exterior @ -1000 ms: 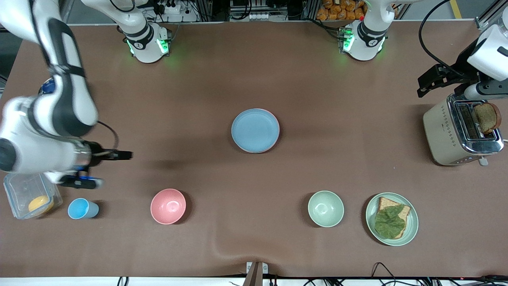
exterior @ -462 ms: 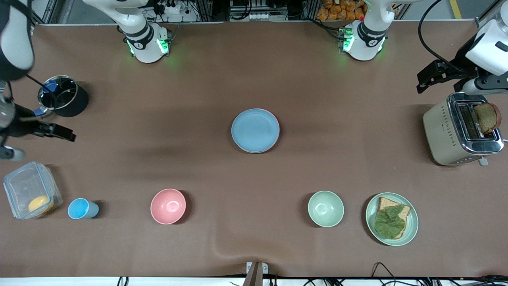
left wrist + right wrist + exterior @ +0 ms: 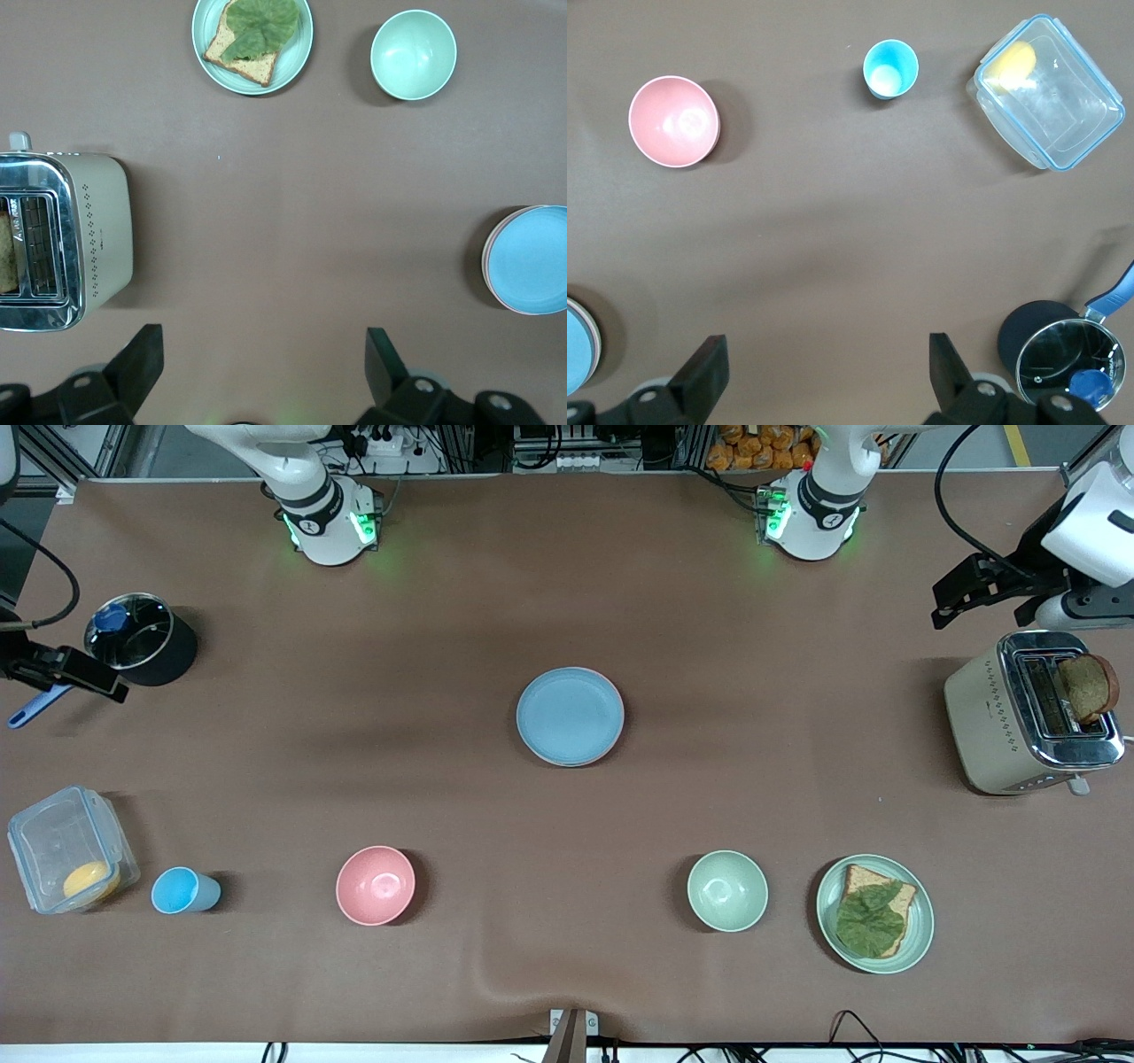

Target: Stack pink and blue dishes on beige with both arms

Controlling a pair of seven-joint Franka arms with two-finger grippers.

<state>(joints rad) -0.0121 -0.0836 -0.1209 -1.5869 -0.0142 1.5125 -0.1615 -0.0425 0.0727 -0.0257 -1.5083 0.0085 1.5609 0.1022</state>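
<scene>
Three flat round matte plates sit stacked mid-surface, light blue plate (image 3: pixel 570 715) on top; stacking looks done. Left gripper (image 3: pixel 261 354) over the surface beside the toaster, right gripper (image 3: pixel 824 359) beside the pot, both with fingers apart; next move likely just parking.

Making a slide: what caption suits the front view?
Blue plate tops the stack mid-table; left claw open above the toaster, right claw open beside the pot.

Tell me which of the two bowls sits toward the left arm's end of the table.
The pale green bowl, beside the green plate with the toast and lettuce. The pink bowl sits toward the right arm's end, near the small blue cup.
</scene>
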